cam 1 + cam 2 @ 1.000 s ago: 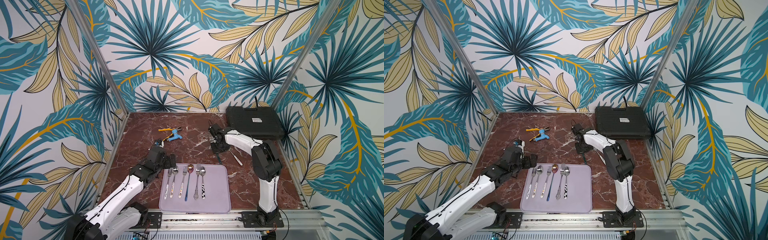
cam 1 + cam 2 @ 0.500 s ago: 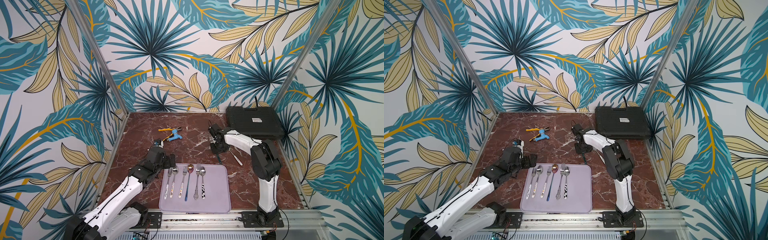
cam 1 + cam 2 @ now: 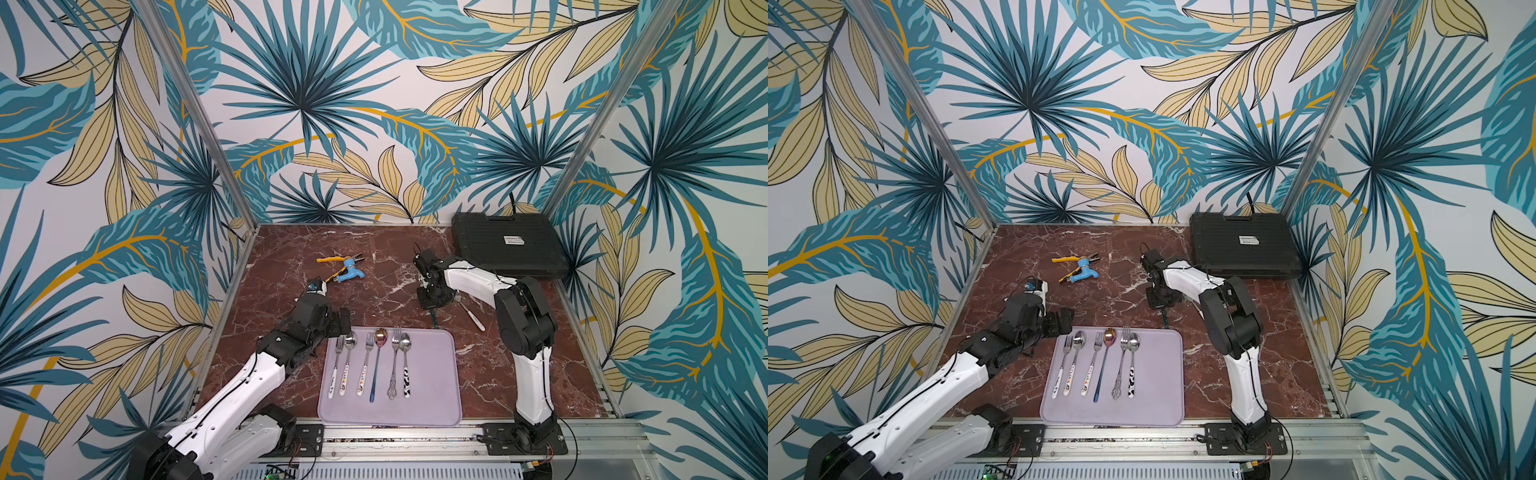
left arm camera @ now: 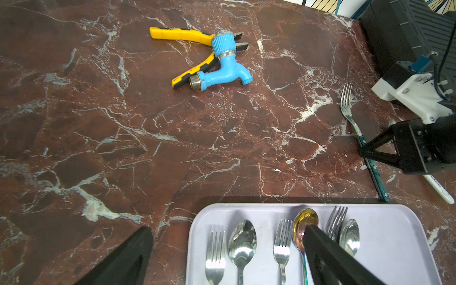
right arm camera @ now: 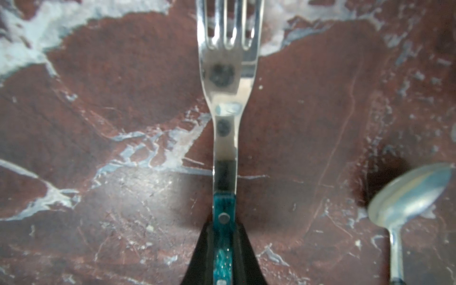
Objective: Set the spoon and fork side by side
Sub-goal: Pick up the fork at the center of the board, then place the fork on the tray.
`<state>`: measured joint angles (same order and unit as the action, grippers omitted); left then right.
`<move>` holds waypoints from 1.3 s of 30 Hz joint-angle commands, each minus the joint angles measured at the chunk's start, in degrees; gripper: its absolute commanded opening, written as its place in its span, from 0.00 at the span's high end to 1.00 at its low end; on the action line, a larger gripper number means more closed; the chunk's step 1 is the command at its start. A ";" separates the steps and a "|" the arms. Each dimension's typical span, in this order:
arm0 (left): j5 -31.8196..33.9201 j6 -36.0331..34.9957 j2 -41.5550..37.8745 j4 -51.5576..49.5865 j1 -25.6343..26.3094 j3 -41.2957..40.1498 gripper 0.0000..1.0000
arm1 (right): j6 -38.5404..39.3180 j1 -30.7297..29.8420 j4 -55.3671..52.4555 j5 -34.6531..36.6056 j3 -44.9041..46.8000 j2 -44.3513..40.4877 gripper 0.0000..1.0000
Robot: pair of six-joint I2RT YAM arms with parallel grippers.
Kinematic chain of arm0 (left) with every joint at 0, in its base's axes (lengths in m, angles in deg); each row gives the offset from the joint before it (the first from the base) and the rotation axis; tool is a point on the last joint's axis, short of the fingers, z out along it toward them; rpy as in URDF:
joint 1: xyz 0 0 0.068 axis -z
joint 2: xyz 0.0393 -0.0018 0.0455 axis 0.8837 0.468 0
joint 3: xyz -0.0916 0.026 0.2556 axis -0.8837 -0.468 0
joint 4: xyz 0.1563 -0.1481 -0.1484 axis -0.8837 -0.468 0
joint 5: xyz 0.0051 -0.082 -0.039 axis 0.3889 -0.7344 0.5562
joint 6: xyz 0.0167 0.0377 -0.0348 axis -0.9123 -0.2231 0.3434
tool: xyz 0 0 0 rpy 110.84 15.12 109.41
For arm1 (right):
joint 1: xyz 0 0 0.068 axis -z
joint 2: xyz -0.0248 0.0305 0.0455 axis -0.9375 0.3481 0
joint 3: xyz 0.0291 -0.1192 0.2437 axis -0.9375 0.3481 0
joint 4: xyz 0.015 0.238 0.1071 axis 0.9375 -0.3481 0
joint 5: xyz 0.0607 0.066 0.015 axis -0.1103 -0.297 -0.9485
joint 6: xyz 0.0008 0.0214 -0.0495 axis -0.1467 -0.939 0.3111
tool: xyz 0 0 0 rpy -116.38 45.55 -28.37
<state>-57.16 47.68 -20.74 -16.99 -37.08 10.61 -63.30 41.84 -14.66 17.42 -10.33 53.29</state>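
Note:
A fork (image 5: 228, 86) with a teal handle lies on the marble, tines pointing toward the back wall; it also shows in the left wrist view (image 4: 348, 108). My right gripper (image 5: 224, 229) is shut on its handle, low over the table (image 3: 432, 297) (image 3: 1160, 299). A spoon (image 5: 409, 195) with a white handle (image 3: 473, 318) lies just right of the fork, angled away from it. My left gripper (image 4: 227, 229) stands open and holds nothing, at the far left corner of the lilac tray (image 3: 432, 395) (image 3: 1163, 395).
The tray holds several forks and spoons laid in pairs. Yellow pliers (image 3: 332, 259) and a blue tap (image 3: 351, 272) lie at the back left. A black case (image 3: 507, 245) fills the back right corner, close behind the right arm.

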 commanded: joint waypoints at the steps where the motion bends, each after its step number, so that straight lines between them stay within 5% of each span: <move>1: 0.71 -0.52 -0.89 0.34 -0.41 -1.11 0.00 | 0.47 0.07 -1.86 4.27 -0.21 -0.96 0.94; 8: 0.71 -0.46 -0.97 0.38 -0.43 -1.06 0.00 | 1.22 0.04 -3.40 8.88 -0.25 -7.13 1.00; 20: 0.64 -0.50 -1.19 0.31 -0.47 -1.00 0.00 | -7.79 -2.77 -3.70 3.29 10.74 -21.08 1.00; 39: -0.17 -0.33 -1.19 0.79 -0.50 -1.17 0.00 | -35.75 -24.30 7.16 4.46 35.04 -33.05 1.00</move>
<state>-57.05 47.68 -20.96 -16.99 -37.08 10.59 -91.43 19.17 -11.45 20.94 22.24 21.05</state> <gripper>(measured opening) 0.999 0.128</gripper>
